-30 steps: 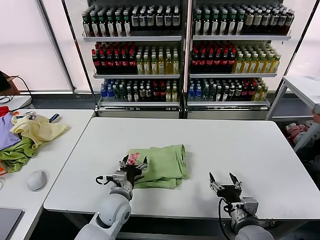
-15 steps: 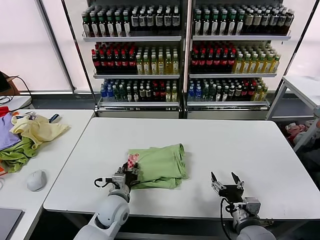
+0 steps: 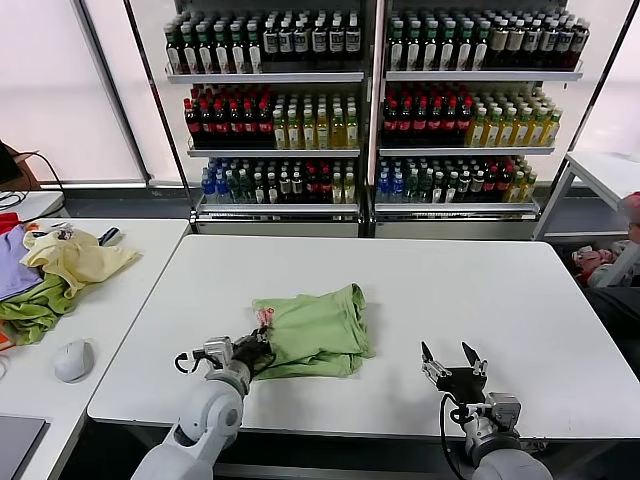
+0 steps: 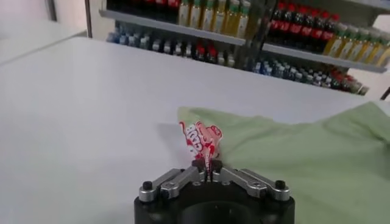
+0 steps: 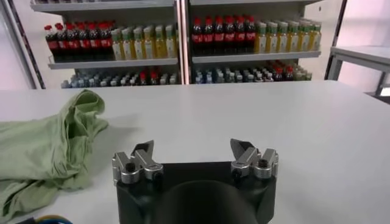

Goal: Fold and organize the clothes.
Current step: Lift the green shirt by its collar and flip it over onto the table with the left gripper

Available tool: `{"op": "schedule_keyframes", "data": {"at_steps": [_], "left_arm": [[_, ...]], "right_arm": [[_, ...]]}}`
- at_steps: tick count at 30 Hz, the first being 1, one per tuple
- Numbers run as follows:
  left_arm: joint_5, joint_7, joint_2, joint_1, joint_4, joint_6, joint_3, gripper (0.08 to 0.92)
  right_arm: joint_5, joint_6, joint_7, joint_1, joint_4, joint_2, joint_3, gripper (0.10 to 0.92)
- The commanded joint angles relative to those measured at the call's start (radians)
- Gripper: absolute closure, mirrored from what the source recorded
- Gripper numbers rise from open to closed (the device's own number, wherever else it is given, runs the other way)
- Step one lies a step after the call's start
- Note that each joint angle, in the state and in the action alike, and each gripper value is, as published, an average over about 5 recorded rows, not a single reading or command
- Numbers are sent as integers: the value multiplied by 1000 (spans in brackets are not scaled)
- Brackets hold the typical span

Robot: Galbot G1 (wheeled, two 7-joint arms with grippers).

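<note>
One light green polo shirt is lying on the big white table, the only garment there. Two pincers are showing: the left pincer is pinching the shirt's edge at the red-and-white print, and the right pincer is standing with its fingers spread, well apart from the cloth. A second table is sitting to the left, carrying one pale yellow garment, one darker green cloth, one purple cloth and one grey computer mouse. Two shelving units are standing behind, each showing three rows of bottles, too many to count.
</note>
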Motion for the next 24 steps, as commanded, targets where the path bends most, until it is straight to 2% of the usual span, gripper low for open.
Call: {"op": "schedule_keyframes", "data": {"at_steps": [1,11,15,19,22,24], "left_arm": [[-263,6,76,-3,-86,-20,-161,896],[-412,21,286,-26,-144,38,-413,896],[-458,6,333,-44,-198,38,-451,896],[-487,-28,292,-71,-304,37,-379,896],[-469,-45,202,-96,-357,36,-274,896],[-429,-47,125,-110,-347,34,-184,896]], "right_arm": [[6,2,-1,4,-3,-3,3,203],[19,6,-2,24,-7,-4,-1,203],[20,6,-2,30,-4,-1,-6,203],[19,8,-2,26,8,9,-7,203],[19,10,-3,19,20,15,-2,203],[19,13,-3,14,27,18,1,203]]}}
